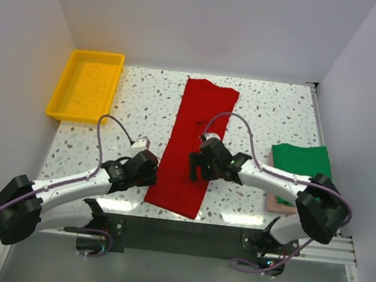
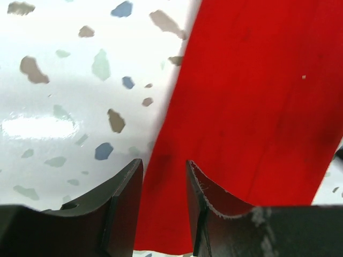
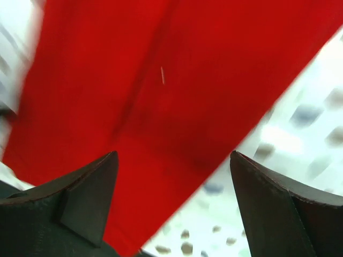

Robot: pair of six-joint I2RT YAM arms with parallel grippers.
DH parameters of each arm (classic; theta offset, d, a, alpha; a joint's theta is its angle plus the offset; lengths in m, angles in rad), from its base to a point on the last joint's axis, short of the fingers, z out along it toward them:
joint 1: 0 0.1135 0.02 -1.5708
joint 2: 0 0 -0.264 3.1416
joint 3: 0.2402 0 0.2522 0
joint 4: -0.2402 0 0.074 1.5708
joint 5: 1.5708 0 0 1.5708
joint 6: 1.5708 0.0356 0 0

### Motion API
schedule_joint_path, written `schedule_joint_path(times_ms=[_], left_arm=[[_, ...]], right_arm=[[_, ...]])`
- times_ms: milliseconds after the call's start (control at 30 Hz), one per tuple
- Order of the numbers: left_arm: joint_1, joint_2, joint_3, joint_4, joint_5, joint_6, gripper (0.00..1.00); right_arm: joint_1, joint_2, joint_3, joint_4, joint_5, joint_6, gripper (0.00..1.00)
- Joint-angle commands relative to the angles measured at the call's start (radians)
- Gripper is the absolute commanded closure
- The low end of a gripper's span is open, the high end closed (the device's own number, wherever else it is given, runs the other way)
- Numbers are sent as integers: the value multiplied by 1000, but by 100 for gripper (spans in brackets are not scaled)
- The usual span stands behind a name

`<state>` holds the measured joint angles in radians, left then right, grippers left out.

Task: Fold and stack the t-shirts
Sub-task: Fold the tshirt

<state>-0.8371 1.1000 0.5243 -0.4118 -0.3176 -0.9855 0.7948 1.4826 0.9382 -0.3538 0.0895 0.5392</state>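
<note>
A bright red t-shirt (image 1: 195, 125), folded into a long narrow strip, lies down the middle of the speckled table. My left gripper (image 1: 148, 170) sits low at the strip's left edge near its front end. Its jaws are open by a narrow gap (image 2: 165, 166), with the red cloth (image 2: 257, 107) and its edge showing beyond them. My right gripper (image 1: 196, 166) hovers over the strip's right edge, open wide (image 3: 174, 155) above red cloth (image 3: 134, 64) and bare table, holding nothing. A folded dark green t-shirt (image 1: 300, 163) rests on a pale pink t-shirt (image 1: 277, 204) at the right.
A yellow plastic tray (image 1: 60, 88) stands at the back left corner of the table (image 1: 271, 116). White walls close in the left, back and right sides. The arms' cables loop over the table near both wrists.
</note>
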Motion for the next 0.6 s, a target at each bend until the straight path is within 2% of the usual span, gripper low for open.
schedule_joint_path(times_ms=[0,67,267,400,567], left_arm=[[1,-46,-61,27,-46,-70,58],[1,-52,-99,56,-34,-79,58],[-2,-35,-167,123,-21,-90,58],[-7,-25,-202,182,14,-82,60],[-13,-15,-217,195,32,-79,67]], right_arm=[[116,-103,-157,46,74,201,13],[205,-155,-205,50,128,272,14],[358,-197,-302,53,205,401,16],[411,-170,-323,91,220,453,20],[434,-148,-329,67,239,492,31]])
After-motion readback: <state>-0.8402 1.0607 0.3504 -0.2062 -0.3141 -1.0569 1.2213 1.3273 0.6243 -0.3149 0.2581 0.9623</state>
